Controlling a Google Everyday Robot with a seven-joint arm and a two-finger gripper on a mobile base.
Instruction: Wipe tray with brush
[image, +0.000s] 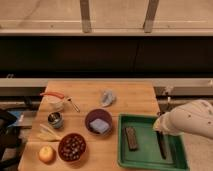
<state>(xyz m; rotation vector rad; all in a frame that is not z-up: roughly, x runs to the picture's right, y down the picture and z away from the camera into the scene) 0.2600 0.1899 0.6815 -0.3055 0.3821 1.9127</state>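
A robot's white arm (192, 119) reaches in from the right edge of the scene over a green tray (146, 152) that sits at the near right corner of a wooden table (131, 91). The dark, narrow gripper (161, 143) points down into the right half of the tray, well above its floor. Its grip is closed, but whether it holds anything cannot be told from this view. The brush (131, 138), a dark oblong, lies flat on the tray floor in the left half with its long side running front to back. It is near the gripper but apart from it, with a strip of bare green between the two. Left of the tray, a purple bowl (89, 120) holds a pale blue sponge (101, 125). In front of that stands a bowl of dark round pieces (72, 147), and a yellow-orange fruit (46, 154) rests just beside it at the table's near left corner. Pale yellow strips (47, 133) lie beside a small metal cup (55, 119). Farther back a white bowl (53, 103) carries a red-handled tool (53, 94) across its top, and a thin utensil (74, 105) lies to its right. A crumpled grey-white wad (107, 97) sits near the middle of the table. A dark wall and a light rail run behind the table.
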